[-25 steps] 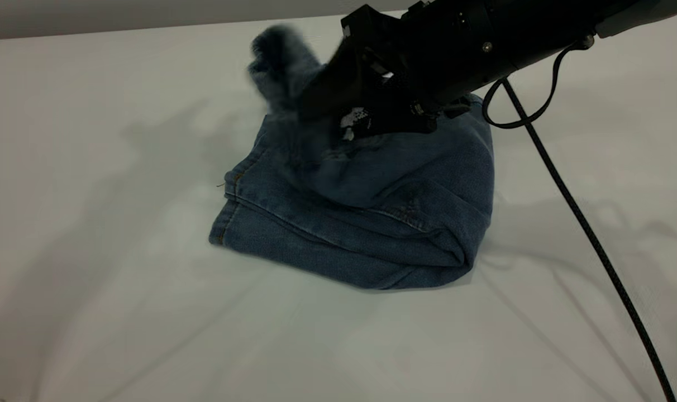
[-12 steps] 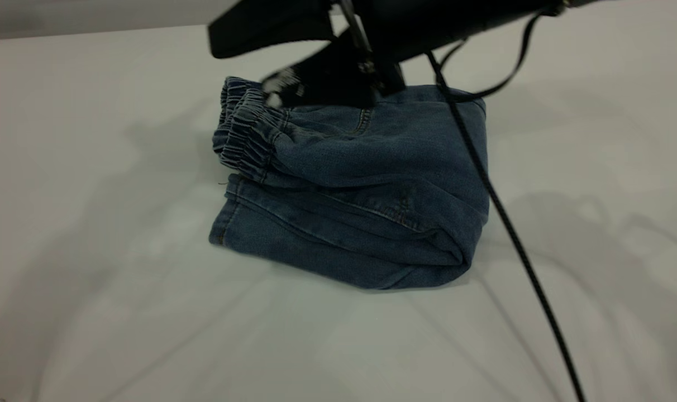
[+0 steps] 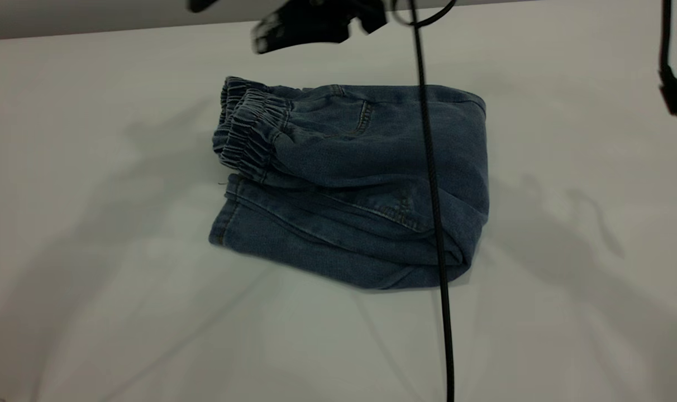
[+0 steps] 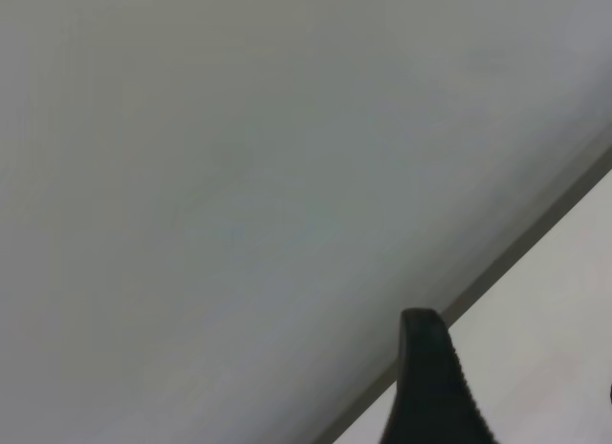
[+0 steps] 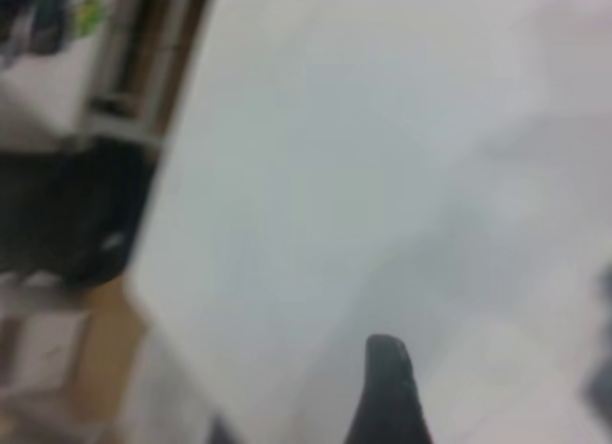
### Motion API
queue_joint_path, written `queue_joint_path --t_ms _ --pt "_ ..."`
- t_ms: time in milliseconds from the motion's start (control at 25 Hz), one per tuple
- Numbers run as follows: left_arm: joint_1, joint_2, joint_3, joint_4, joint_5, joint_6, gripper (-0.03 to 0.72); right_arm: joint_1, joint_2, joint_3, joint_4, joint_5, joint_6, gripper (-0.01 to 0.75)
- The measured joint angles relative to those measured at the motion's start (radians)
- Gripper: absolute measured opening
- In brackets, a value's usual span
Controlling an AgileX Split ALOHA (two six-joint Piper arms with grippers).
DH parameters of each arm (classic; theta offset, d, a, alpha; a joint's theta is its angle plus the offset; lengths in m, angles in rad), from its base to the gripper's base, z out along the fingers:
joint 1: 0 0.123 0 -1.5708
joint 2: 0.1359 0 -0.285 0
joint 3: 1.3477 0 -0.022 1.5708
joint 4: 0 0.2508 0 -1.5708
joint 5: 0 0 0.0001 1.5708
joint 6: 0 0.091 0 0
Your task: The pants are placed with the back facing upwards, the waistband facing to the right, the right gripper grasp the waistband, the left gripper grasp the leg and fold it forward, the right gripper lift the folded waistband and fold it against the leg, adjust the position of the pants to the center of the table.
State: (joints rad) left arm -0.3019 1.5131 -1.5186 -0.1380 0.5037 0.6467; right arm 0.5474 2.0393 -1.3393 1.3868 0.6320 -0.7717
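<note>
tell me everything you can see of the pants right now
The pants are blue denim, folded into a compact bundle of stacked layers near the middle of the table. The ruched elastic waistband lies on top at the exterior view's left, a stitched hem below it, a pocket seam across the upper layer. No gripper touches them; a black cable hangs in front.

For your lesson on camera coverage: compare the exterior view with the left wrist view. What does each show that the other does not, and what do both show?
Only the exterior view shows the folded pants, their waistband at the left end, a hanging black cable and the right gripper raised near the top edge. Only the left wrist view shows one black serrated finger of the left gripper. Both show the pale table and its edge.
</note>
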Motion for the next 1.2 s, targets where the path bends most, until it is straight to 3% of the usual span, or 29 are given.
queue_joint_path --t_ms 160,320,520,720,920,1200 --pt "0.0 -0.001 0.0 0.001 -0.002 0.0 0.404 0.002 0.017 -0.072 -0.359 0.001 0.315 0.448" --pt "0.0 -0.001 0.0 -0.001 -0.002 -0.001 0.404 0.002 0.05 -0.126 -0.696 0.089 0.648 0.448" --pt "0.0 -0.001 0.0 -0.001 -0.002 -0.001 0.403 0.008 0.115 -0.198 -0.959 0.123 0.997 0.447" --pt "0.0 -0.001 0.0 -0.004 0.0 -0.001 0.403 0.022 0.19 -0.284 -1.019 0.099 1.229 0.447" --pt "0.0 -0.002 0.0 -0.004 0.001 -0.001 0.403 0.036 0.262 -0.315 -0.903 0.095 1.434 0.447" --pt "0.0 -0.003 0.0 -0.004 0.004 0.0 0.403 0.086 0.304 -0.315 -0.893 0.094 1.471 0.447"
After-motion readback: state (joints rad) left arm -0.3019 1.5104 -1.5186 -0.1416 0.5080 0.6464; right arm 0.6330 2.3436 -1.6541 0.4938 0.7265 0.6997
